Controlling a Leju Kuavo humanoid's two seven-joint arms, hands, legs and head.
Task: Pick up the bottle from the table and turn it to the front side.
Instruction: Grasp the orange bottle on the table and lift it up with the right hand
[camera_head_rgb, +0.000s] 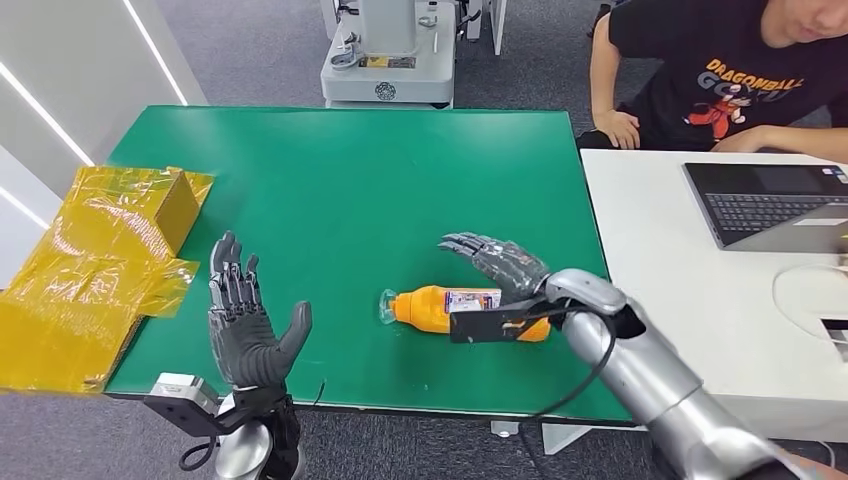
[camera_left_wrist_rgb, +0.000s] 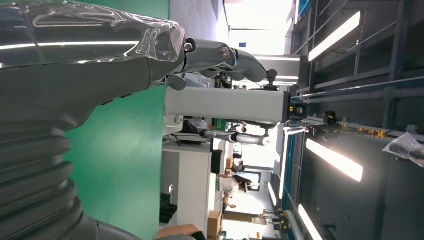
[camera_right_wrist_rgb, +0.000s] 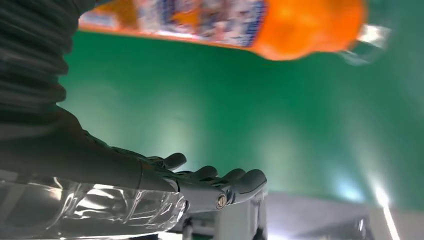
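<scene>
The orange bottle (camera_head_rgb: 440, 307) lies on its side on the green table (camera_head_rgb: 340, 190), cap toward the left hand (camera_head_rgb: 245, 325). Just behind it the right hand (camera_head_rgb: 500, 265) hovers, both hands spread and empty. A white desk (camera_head_rgb: 660, 260) with a laptop (camera_head_rgb: 770, 205) adjoins, over grey carpet (camera_head_rgb: 260, 50).

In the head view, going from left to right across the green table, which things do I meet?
Yellow packaging → left hand → bottle, lying on its side → right hand, open just beyond the bottle → laptop on the white table.
</scene>
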